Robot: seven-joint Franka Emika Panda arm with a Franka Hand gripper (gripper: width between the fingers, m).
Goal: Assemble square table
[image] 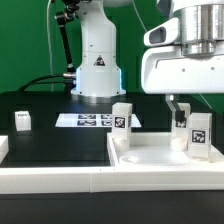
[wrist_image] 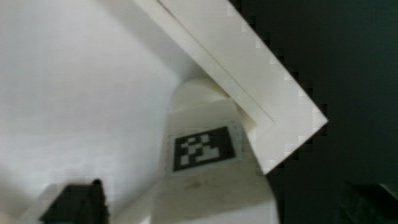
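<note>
square table top (image: 150, 158): white plastic, smooth, matt | leg blocks (image: 122, 120): white plastic, matt, printed black-and-white tags | worktop (image: 50, 140): black, matt | arm casing (image: 97, 40): white plastic, smooth, glossy | marker board (image: 88, 120): thin, white, matt, printed

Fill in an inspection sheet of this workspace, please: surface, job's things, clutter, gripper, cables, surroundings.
Surface: black table, bearing the flat white marker board.
Job's things: large white plastic square tray-like top; three white tagged leg blocks upright on it, one on the exterior view's left, two on its right; fourth small white tagged block apart on the table.
Clutter: long plain white rail at the front.
Gripper: gripper open, jaws either side of a leg block, not touching.
Cables: black cable beside white robot base.
Surroundings: green backdrop.
</note>
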